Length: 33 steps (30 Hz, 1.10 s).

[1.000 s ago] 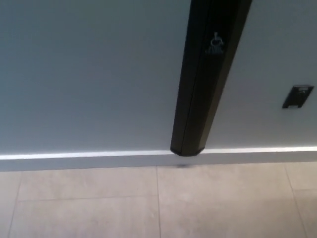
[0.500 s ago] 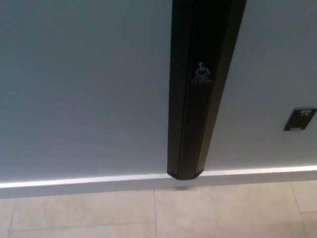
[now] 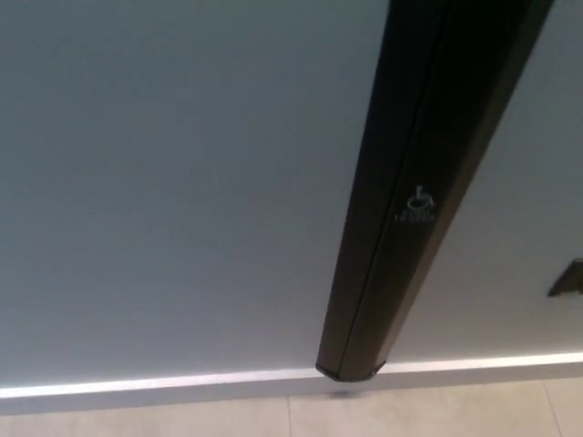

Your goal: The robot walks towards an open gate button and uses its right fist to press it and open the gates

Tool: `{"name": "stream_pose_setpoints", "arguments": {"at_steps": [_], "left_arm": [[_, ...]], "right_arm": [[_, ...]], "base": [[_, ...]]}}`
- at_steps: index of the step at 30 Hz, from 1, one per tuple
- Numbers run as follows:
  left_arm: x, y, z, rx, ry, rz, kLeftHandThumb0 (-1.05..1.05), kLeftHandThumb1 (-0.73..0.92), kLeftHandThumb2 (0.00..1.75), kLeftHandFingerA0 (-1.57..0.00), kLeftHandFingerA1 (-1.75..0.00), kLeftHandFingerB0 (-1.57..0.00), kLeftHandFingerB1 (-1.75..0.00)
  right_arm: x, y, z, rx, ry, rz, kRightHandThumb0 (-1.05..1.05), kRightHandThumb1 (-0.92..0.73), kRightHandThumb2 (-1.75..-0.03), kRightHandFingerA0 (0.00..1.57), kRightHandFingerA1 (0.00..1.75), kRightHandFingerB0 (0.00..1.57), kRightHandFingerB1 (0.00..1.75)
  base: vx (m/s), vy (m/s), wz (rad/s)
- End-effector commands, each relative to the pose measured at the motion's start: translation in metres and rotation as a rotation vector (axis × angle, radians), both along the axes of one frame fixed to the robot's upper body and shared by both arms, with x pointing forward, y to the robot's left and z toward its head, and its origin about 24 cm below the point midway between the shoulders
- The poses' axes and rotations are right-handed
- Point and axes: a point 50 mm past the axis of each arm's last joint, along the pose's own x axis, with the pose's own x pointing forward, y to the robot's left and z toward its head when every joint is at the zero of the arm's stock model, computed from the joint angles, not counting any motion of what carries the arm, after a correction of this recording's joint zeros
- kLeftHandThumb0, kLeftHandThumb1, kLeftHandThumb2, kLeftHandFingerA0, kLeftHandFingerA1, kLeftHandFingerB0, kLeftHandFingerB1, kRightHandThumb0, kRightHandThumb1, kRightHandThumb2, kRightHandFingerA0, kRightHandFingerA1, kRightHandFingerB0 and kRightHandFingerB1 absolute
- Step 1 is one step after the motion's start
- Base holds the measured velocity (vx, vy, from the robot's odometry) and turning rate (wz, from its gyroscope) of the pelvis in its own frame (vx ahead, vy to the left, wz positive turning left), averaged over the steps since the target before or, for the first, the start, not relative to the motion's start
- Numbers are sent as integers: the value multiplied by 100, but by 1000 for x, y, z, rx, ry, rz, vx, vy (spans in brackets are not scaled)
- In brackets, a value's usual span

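Approach step: we face the black post (image 3: 410, 209) with its wheelchair-marked button (image 3: 417, 208) (blurred). Neither robot hand shows, state unknown. Next: raise right fist to it.

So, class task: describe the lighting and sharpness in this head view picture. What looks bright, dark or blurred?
Head view: soft and slightly blurred overall; the black post is very dark, its wheelchair symbol faint and fuzzy; a bright strip of light runs along the wall's base; the grey wall is evenly lit.
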Motion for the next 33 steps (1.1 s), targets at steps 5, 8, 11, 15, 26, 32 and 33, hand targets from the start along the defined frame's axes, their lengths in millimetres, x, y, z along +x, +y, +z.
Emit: {"name": "stream_pose_setpoints", "arguments": {"at_steps": [5,8,11,15,26,32,33], "left_arm": [[-1,3,3,33,-8,-8,-2,48,112,-111,-111,-102,-71],[0,3,3,28,-20,-1,2,43,118,-103,-99,-100,-71],[2,3,4,22,-30,6,5,41,120,-104,-97,-99,-71],[4,4,4,21,-35,8,3,39,122,-104,-98,-99,-72],[8,2,5,28,-40,-6,4,40,118,-104,-97,-100,-70],[10,2,5,29,-42,8,6,41,119,-106,-102,-100,-74],[10,2,5,33,-40,7,6,41,119,-106,-102,-100,-74]], "right_arm": [[2,-5,4,4,-19,-23,17,-67,-92,103,84,82,67],[2,-5,4,1,-16,-28,16,-68,-93,103,85,80,66],[1,-6,4,-6,-21,-35,16,-68,-93,103,87,81,67],[1,-6,5,-4,-30,-42,16,-68,-92,104,88,82,67],[0,-10,7,-7,-44,-48,15,-68,-93,103,88,82,68],[4,-10,9,0,-57,-45,15,-69,-91,104,88,82,68],[4,-10,10,2,-60,-44,15,-69,-91,104,88,82,68]], "base": [[198,-49,7],[214,-171,-8],[232,-170,5],[109,-131,-3],[67,15,6],[42,2,6],[95,-28,2]]}}
